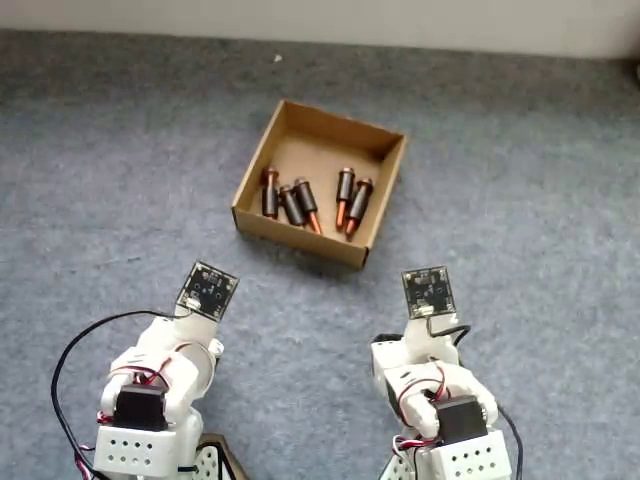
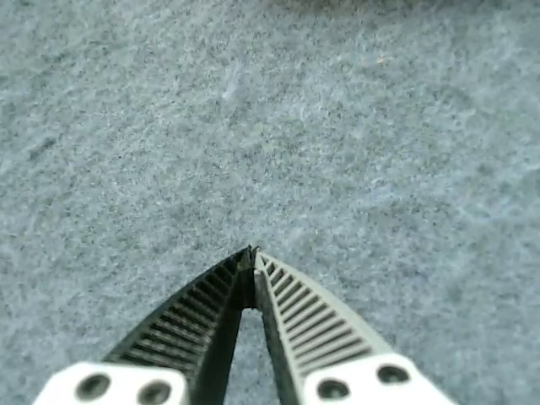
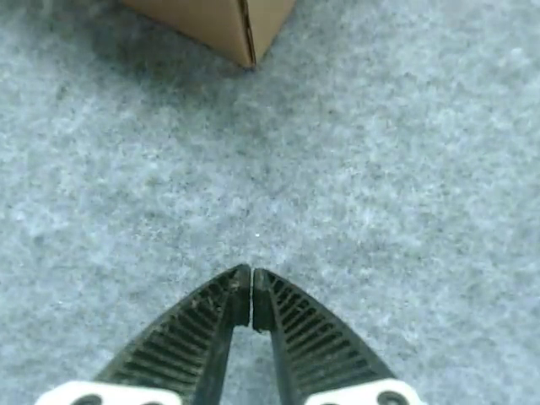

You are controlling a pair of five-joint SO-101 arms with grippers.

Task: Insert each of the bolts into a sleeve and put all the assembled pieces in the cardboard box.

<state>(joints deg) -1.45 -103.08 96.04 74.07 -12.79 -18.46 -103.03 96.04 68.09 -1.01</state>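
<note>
White left arm (image 1: 150,400) and right arm (image 1: 440,410), black motors (image 1: 140,408).
A square black camera board (image 1: 208,290) sits at each arm's twelve o'clock end; red-and-white wires (image 1: 425,395) cross the bodies; a black cable (image 1: 62,370) loops at the left arm's nine o'clock. Left pincer (image 2: 253,253) and right pincer (image 3: 251,272) have ridged black fingers (image 2: 194,312) on white, screw-holed mounts (image 2: 110,384).

the cardboard box (image 1: 300,238) stands on grey carpet (image 1: 520,200) ahead of both arms. it is open on top, and its upright walls block a low approach. inside, three assembled pieces (image 1: 291,205) crowd the left half and another pair (image 1: 352,203) lies to the right, with a bare strip of floor between. bare carpet stretches before the closed left gripper (image 2: 251,253). the box's corner (image 3: 211,21) stands well ahead of the closed right gripper (image 3: 251,274).
</note>
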